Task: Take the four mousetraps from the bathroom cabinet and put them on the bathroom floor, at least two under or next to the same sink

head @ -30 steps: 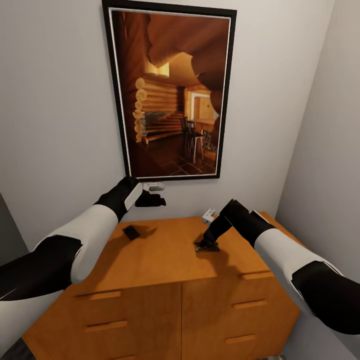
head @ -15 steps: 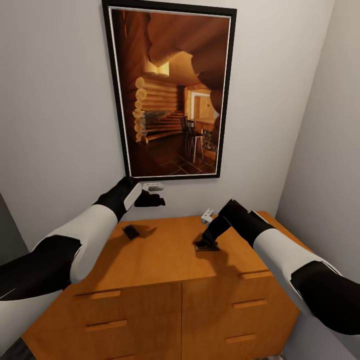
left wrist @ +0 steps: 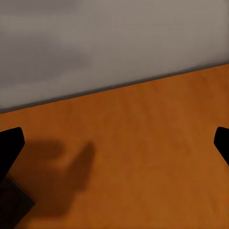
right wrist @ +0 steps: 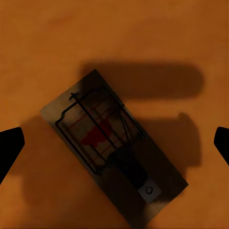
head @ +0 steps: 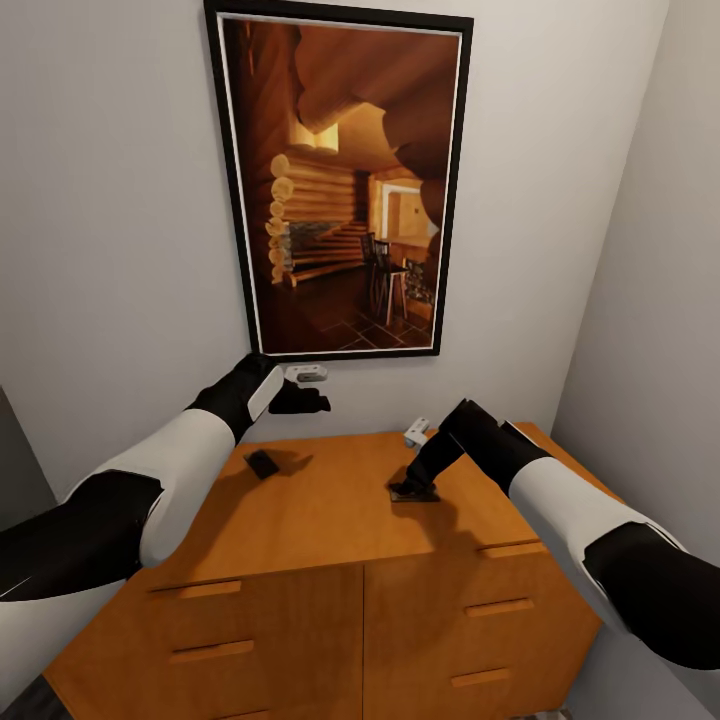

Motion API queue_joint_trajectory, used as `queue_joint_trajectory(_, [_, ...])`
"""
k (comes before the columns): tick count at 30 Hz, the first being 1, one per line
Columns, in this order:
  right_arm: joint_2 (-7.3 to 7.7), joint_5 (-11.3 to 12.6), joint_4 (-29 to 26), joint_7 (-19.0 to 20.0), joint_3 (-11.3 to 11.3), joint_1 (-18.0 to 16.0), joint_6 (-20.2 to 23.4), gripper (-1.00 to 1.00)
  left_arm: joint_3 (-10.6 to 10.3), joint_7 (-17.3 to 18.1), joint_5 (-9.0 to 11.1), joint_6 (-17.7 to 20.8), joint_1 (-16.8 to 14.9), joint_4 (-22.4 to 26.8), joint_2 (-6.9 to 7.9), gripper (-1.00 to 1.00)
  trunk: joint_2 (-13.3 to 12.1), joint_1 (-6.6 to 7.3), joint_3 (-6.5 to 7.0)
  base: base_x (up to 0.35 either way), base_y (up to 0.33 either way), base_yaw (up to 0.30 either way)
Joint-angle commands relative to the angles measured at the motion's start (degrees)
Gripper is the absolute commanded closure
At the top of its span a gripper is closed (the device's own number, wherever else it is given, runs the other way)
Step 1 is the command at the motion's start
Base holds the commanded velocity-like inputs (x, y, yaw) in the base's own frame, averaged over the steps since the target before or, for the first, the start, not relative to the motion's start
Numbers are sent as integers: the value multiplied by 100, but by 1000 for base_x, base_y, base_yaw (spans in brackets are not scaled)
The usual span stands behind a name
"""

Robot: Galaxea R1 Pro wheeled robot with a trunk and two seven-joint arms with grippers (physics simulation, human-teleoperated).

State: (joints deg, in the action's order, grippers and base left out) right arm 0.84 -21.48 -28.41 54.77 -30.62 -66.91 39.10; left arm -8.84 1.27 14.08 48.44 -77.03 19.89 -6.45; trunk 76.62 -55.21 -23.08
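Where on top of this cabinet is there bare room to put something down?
The cabinet top is mostly bare: a wide patch runs between the mousetrap at back left and the one under the right gripper, plus the whole front strip above the drawer pulls. It is crowded only at the right gripper, jaws open around that trap, and below the left gripper.

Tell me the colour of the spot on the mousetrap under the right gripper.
Red, on the mousetrap; clearest in the right wrist view.

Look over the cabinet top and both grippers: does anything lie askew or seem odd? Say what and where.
Nothing is damaged or spilled. The mousetrap under the open right gripper lies diagonally between its fingers rather than square to them. A second mousetrap sits on the cabinet top, below the raised left gripper.
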Motion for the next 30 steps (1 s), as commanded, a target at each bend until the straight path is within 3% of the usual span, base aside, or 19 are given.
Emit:
queue_joint_trajectory(1, [4,-48,-15,42,-14,-4,11,-100,-39,13,10,17,-5,4,4,-100,4,0,-7,0,0,0])
queue_joint_trajectory(21, [20,-60,124,62,-16,-3,-9,-100,-39,22,24,17,-5,7,0,-100,4,0,-7,0,0,0])
queue_joint_trajectory(30, [17,-67,198,61,-18,-2,-22,-100,-39,29,24,17,-5,6,3,-100,365,-198,-169,0,0,0])
